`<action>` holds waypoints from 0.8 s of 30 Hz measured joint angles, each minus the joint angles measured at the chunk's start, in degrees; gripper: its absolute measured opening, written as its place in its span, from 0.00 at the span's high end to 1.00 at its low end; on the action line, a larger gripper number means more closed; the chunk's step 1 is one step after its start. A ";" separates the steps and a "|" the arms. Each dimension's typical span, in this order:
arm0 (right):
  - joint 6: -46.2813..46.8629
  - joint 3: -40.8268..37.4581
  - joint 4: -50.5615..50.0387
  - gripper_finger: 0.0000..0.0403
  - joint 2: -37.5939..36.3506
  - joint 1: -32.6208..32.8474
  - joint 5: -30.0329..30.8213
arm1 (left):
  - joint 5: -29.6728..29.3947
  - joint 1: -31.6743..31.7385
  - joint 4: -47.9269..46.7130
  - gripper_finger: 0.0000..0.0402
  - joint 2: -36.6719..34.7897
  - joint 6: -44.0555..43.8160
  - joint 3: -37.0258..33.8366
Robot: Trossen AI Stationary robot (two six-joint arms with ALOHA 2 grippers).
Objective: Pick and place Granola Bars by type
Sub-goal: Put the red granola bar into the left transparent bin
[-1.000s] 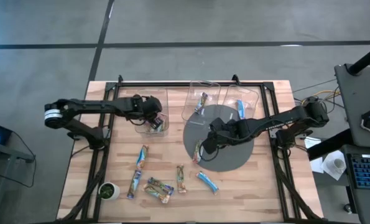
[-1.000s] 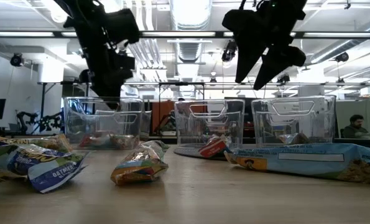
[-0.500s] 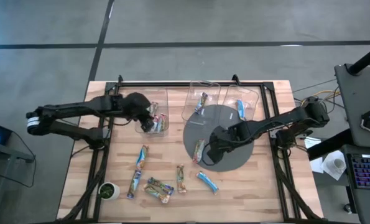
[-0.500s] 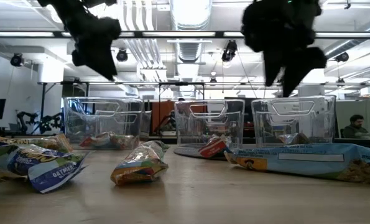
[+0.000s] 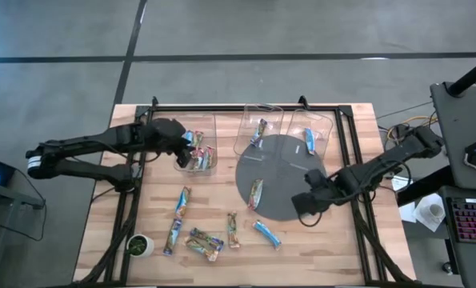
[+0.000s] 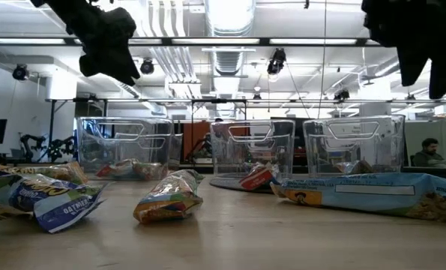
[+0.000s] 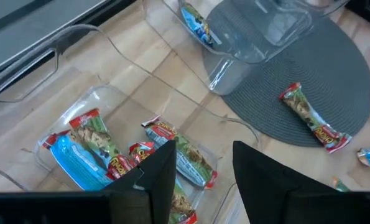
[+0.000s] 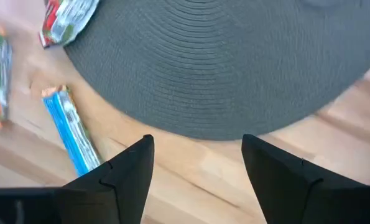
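Three clear bins stand along the far side: the left bin (image 5: 199, 152) holds several red-and-blue granola bars (image 7: 97, 146), while the middle bin (image 5: 259, 132) and right bin (image 5: 310, 140) each show one bar. A red-ended bar (image 5: 256, 192) lies flat on the round grey mat (image 5: 282, 172). A light blue bar (image 5: 266, 234) and several multicoloured bars (image 5: 204, 242) lie on the wood near the front. My left gripper (image 5: 183, 154) hovers open above the left bin's left side. My right gripper (image 5: 306, 206) hangs open over the mat's near right rim, nothing between its fingers.
A small green-and-white cup (image 5: 140, 244) stands at the near left corner. A black frame (image 5: 246, 106) runs around the table top. Bare wood lies right of the mat and along the near right edge.
My left gripper has risen out of the left bin. My right gripper has left the red-ended bar on the mat and swung toward the table's right edge, rolling as it went. The bar stays put.
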 joint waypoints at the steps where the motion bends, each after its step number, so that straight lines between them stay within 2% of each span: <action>1: 1.22 -0.79 1.45 0.42 -0.36 0.01 -0.01 | -0.02 0.00 0.38 0.65 0.12 0.06 -0.47; 5: 2.35 -3.19 11.54 0.42 0.09 -1.76 -0.19 | -0.07 0.03 2.10 0.65 0.92 0.42 -1.51; 9: -0.57 -3.64 19.15 0.42 4.36 -5.56 -0.17 | -0.09 0.09 2.35 0.65 1.39 1.22 -1.59; 24: -15.18 7.88 21.15 0.42 24.53 -17.60 0.41 | -0.07 0.11 2.14 0.65 1.42 1.02 -1.57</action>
